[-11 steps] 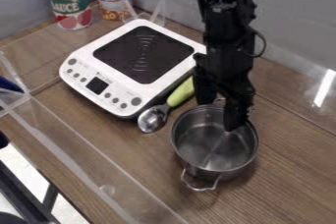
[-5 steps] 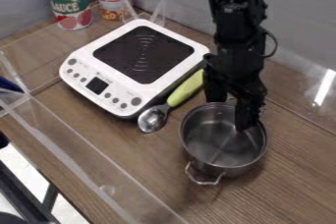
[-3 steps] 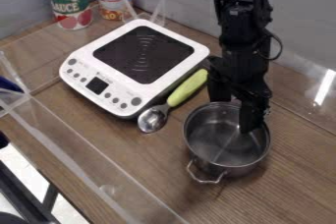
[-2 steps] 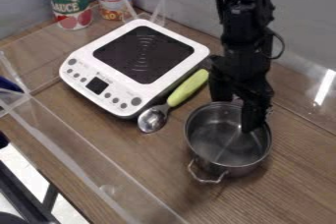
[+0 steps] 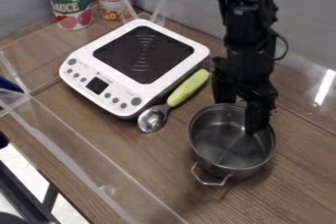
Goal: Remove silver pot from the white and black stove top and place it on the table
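Black robot arm comes down from the top of the pic, standing almost straight up, w/ its gripper [image 5: 246, 115] pointing down at the silver pot [image 5: 234, 141]. Fingers are clamped on the pot's far rim. One finger [image 5: 258, 118] reaches down inside the pot near its far right wall; the other finger sits just outside the rim on the far side. So the rim runs between the 2 fingers.

Only one camera view, so all counts come from it:
- 1 silver pot, shiny, round, upright, w/ a small loop handle at the front. It sits on the table [image 5: 92, 149], to the right of and nearer the camera than the stove top [image 5: 136, 61], well off it.
- 1 stove top, white w/ a black middle and buttons on the front side. Nothing rests on its black part.
- 1 metal scoop [image 5: 156, 119] w/ a yellow-green handle, lying on the table between stove top and pot, just beside the stove's edge.
- 2 cans [image 5: 69, 0] at the back left, standing side by side.
- 1 clear plastic barrier [image 5: 79, 159] along the table's front edge.
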`<state>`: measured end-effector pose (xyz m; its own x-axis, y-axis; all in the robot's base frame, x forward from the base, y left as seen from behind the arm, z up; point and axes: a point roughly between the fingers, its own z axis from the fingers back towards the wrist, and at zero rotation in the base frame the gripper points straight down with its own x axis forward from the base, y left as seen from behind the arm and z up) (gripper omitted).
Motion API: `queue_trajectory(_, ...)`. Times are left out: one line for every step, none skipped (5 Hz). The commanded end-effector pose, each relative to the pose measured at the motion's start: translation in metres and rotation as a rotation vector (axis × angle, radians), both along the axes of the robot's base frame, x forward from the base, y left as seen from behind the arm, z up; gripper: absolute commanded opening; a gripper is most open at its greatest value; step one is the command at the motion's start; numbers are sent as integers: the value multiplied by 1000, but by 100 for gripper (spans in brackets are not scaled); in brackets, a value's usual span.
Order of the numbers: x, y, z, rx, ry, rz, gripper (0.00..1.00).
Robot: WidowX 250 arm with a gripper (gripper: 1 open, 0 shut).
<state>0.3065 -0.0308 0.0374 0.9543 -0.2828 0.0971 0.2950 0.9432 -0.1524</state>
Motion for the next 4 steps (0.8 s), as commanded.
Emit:
queue_trajectory(13,-9,14,-19,-54,-12,100)
queue_trajectory(13,-12,11,-28,-56,-14,100)
queue_trajectory(15,-14,12,-36,-59,-15,100)
queue_trajectory(17,-15,12,-43,-63,-16,100)
